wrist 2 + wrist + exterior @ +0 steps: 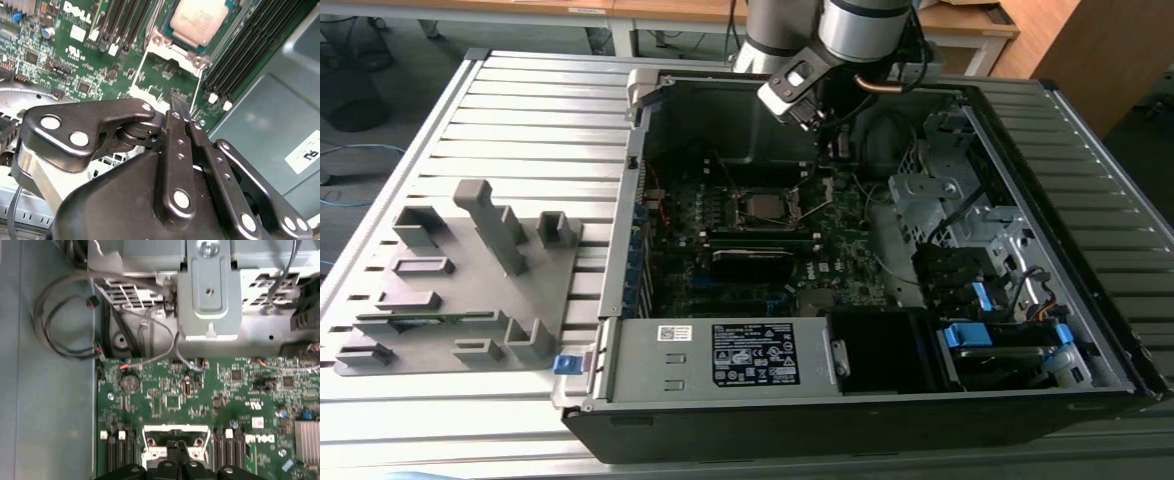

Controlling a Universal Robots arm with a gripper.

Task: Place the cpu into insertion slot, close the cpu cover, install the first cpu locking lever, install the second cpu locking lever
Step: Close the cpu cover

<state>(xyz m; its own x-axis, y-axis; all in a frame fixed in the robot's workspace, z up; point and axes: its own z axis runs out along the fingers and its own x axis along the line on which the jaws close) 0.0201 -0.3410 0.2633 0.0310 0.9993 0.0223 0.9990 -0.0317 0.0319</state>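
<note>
The cpu, a square chip with a dull silver top, lies in the insertion slot on the green motherboard. The cpu cover, a thin silvery frame with a large window, is swung open away from the chip and shows as a pale frame in the first wrist view. My gripper hangs just over the cover's free edge with its black fingers pressed together and nothing between them. In the exterior view the gripper hovers inside the case, towards that view's right of the socket.
Black memory slots flank the socket. A grey drive cage and loose cables lie beyond the board. In the exterior view a power supply fills the case's near side and a grey slotted fixture sits at that view's left.
</note>
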